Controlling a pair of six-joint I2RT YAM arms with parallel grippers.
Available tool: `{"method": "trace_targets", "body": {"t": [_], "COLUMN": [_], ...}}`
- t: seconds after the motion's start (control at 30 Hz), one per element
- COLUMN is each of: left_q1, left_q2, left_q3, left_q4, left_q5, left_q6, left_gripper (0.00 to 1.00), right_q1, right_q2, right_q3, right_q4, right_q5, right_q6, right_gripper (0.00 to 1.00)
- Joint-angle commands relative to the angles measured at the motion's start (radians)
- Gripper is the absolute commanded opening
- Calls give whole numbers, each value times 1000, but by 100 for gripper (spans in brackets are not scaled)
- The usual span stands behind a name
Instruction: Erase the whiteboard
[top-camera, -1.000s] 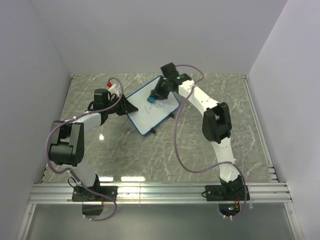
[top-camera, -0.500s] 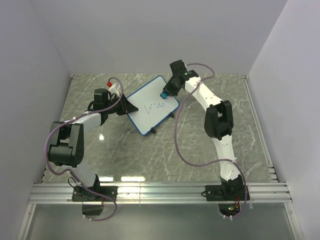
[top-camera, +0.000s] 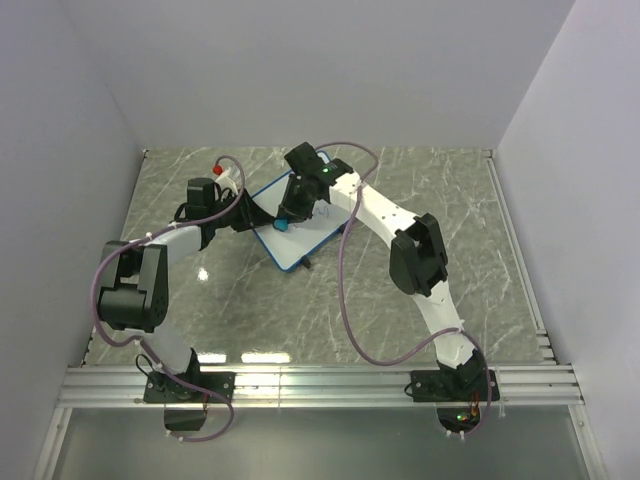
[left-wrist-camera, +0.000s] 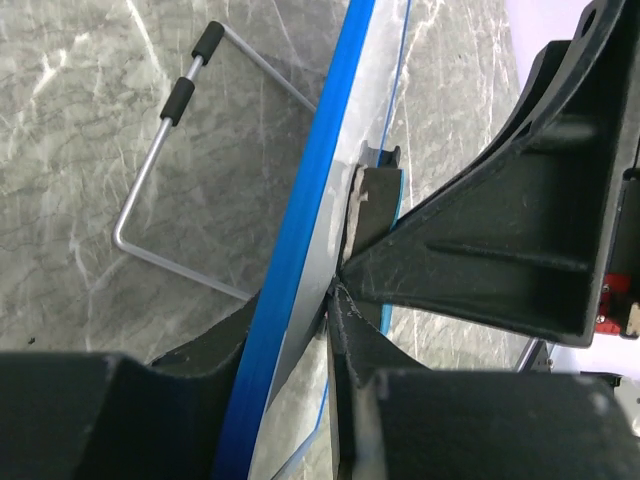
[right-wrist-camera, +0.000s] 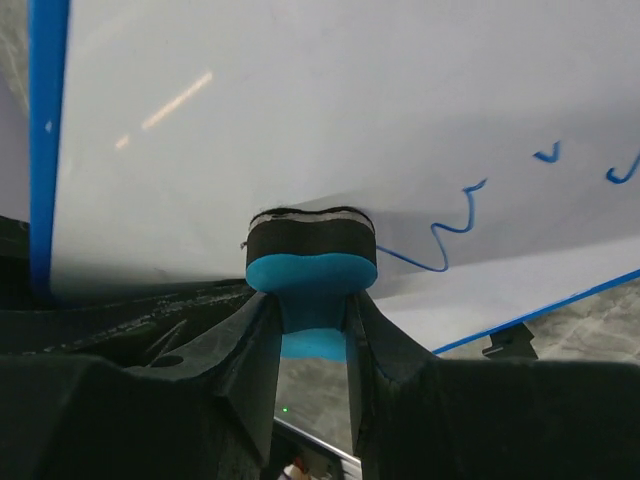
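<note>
At the far left-centre of the marbled table (top-camera: 500, 260), the whiteboard (top-camera: 312, 240) lies at an angle between my two arms. Its wire stand (left-wrist-camera: 150, 200), with black-capped ends, shows behind it in the left wrist view. My left gripper (left-wrist-camera: 335, 288) is clamped tight on the board's left edge — the blue rim runs straight through the pinched fingers.

My right gripper (right-wrist-camera: 312, 325) is closed on the eraser (right-wrist-camera: 311, 250). It grips the blue body, and the dark felt face is pressed flat against the white surface. From overhead, the eraser sits near the board's left side, just beside the left gripper.

In the right wrist view I see blue squiggles (right-wrist-camera: 452, 232) to the right of the eraser — one wavy line reaching its edge and two small marks further off. The surface above the eraser reads plain white with a streak of glare. The right arm stretches across the board's far part and hides it from the overhead camera.
</note>
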Motion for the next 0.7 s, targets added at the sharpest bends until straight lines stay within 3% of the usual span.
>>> {"method": "trace_targets", "body": {"t": [0.0, 0.2, 0.4, 0.67], "left_q1": [-21, -21, -22, -24], "left_q2": [40, 32, 15, 6], "left_q3": [2, -3, -12, -20], "left_q4": [-89, -98, -104, -112], "left_q5": [-116, -118, -118, -121], "left_q6": [65, 70, 72, 75], "left_gripper": [0, 0, 0, 0], "right_q1": [45, -30, -200, -296], "right_q2": [86, 31, -39, 47], "right_q3": [-36, -205, -392, -195], "right_q4": [24, 90, 186, 104], "right_q5": [-94, -28, 4, 38], "right_q6": [-13, 7, 50, 39], "right_gripper": [0, 0, 0, 0]}}
